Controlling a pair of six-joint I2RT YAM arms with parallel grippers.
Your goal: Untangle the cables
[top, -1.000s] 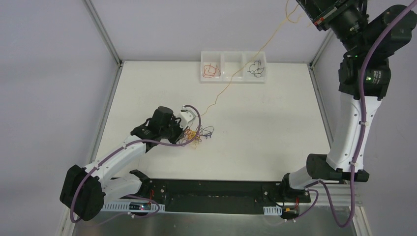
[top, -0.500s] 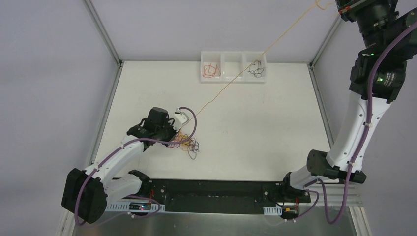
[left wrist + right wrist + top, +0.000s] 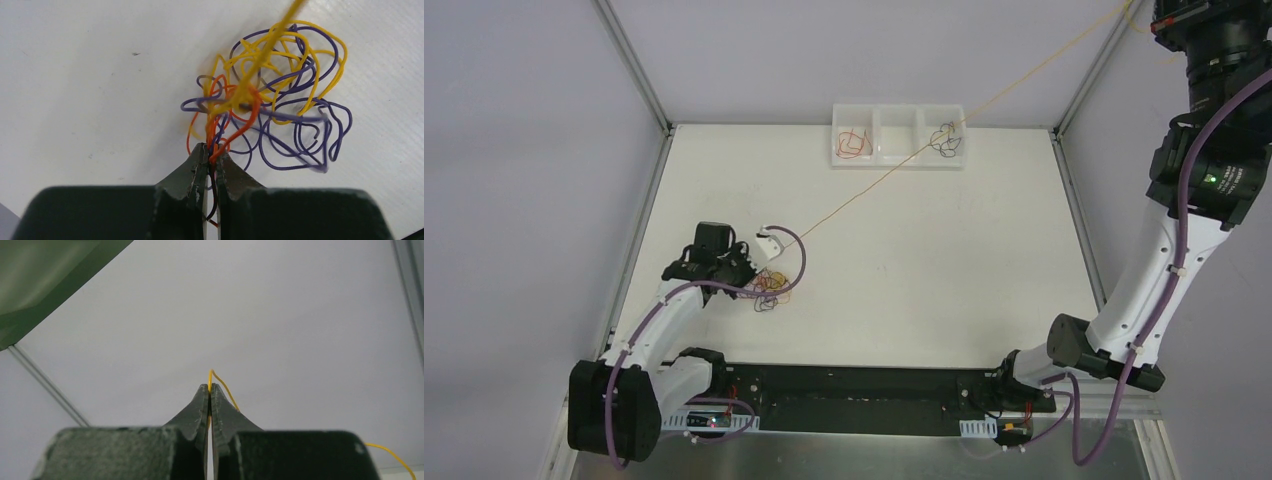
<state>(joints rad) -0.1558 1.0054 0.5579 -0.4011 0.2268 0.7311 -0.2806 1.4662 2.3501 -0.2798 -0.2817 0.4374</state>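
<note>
Two cables appear to be sorted already: a red cable [image 3: 852,143] is seen coiled in the left compartment of the tray [image 3: 894,164] and a dark cable [image 3: 945,142] in the right one, with nothing seen in the middle compartment. A third, the yellow cable [image 3: 844,207], is judged to be the one in hand. It is stretched taut from the tangle [image 3: 270,110] on the worktop [image 3: 944,270], over the tray, to the right end effector [image 3: 210,388]. That end effector is closed fully on the cable's end, high above the far right corner.

The tangle is anchored near the worktop's left front by the left end effector [image 3: 211,155], which is pinched tight on orange strands [image 3: 243,125] and purple strands [image 3: 325,117] at the knot's near edge. Several yellow loops are seen wound among the purple ones, so the extraction is judged only partly done. How firmly they are caught cannot be told for certain. The orange and purple strands are left to be separated afterwards.
</note>
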